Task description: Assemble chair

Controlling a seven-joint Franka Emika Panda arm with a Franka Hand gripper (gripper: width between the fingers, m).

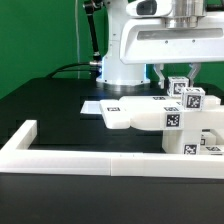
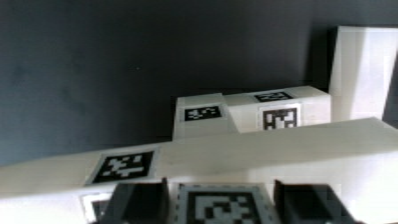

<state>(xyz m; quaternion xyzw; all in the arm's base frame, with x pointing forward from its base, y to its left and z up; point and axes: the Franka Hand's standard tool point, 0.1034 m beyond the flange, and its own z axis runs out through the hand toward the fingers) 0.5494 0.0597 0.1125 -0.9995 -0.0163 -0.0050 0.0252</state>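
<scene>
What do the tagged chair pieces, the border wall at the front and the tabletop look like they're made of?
Chair pieces: probably matte white plastic, with dull even faces, blocky edges and printed black-and-white tags stuck on. Border wall: similar dull white look, likely plastic or painted board, no tags; I cannot tell which. Tabletop: black, matte, possibly cloth or a mat, with no reflections.

The white robot arm (image 1: 140, 45) stands at the back of the black desk (image 1: 50, 100), before a green wall (image 1: 35, 30). Its gripper (image 1: 178, 78) reaches down onto the chair (image 1: 165, 115), a cluster of white blocks with black-and-white tags, closed on one upright tagged piece. A long low white wall (image 1: 80, 158) runs along the desk's near edge, cornering at the exterior view's left.
</scene>
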